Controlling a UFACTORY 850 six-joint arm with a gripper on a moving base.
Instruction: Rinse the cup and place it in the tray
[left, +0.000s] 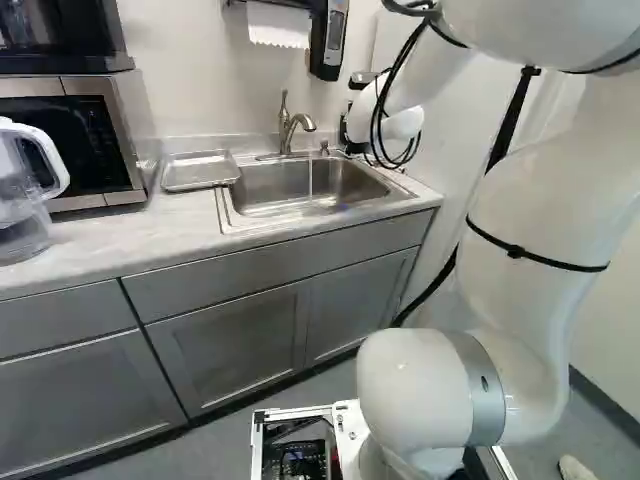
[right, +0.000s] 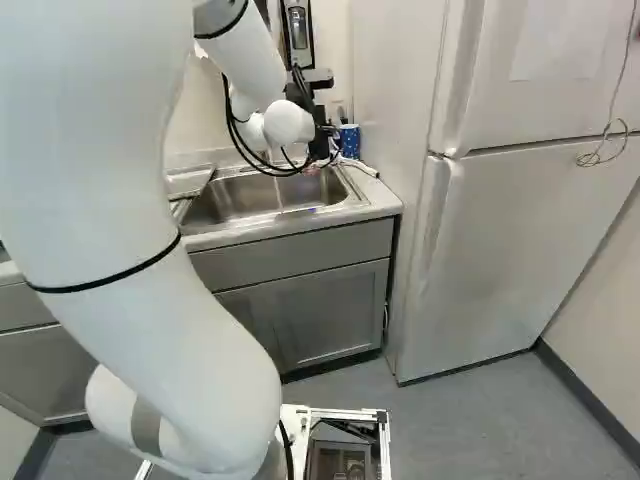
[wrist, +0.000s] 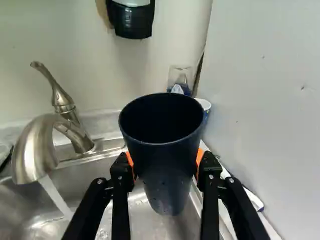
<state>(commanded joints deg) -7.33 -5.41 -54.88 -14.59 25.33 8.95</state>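
Held dark cup (wrist: 165, 175) in gripper (wrist: 165, 166), parted to cup's width with orange pads (wrist: 200, 157) against both sides; needed easing slowly under running water (wrist: 54, 196), clear of faucet (wrist: 34, 150).

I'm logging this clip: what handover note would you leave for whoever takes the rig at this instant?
End effector: shut on the dark cup, mouth up, over the sink.
Faucet: running; its stream falls beside the cup, not into it.
Tray: on the counter beside the sink, no cup in it.
Done: cup gripped; rinsing can't be confirmed.
Left: rinse if needed, then place the cup in the tray.
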